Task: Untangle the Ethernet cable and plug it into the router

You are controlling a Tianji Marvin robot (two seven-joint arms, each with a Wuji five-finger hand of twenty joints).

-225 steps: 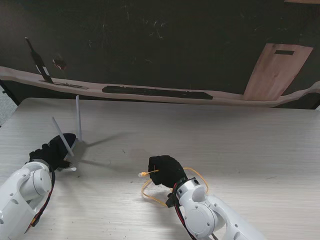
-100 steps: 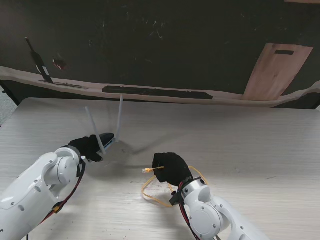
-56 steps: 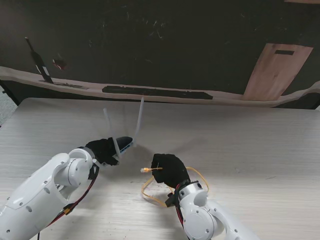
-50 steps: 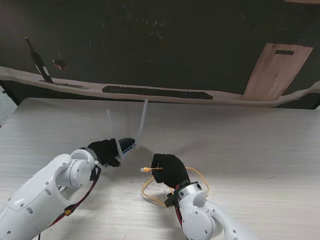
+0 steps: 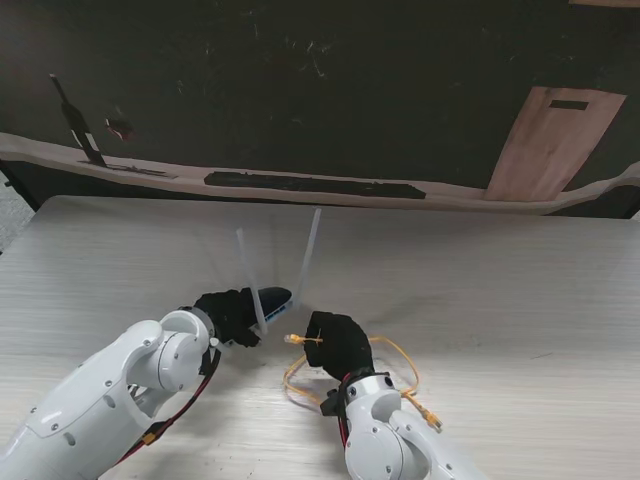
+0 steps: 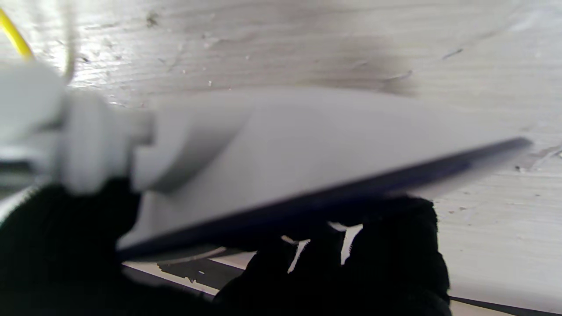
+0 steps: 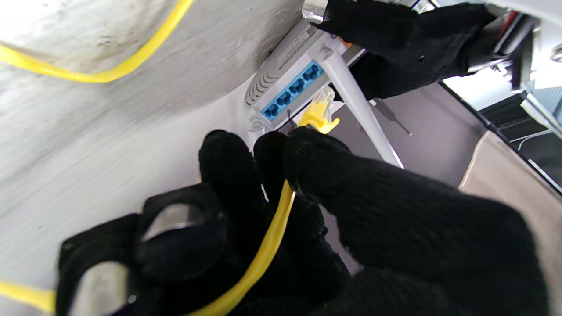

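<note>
Your left hand in its black glove grips the white router with blue ports, lifted off the pale wood-grain surface. Your right hand pinches the yellow Ethernet cable, its clear plug just beside the router's ports, not yet inserted.

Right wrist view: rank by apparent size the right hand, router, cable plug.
1. right hand, fills most of the frame, though it is nearest the camera, so this says little about true size
2. router, partly hidden by the left hand
3. cable plug, smallest
</note>
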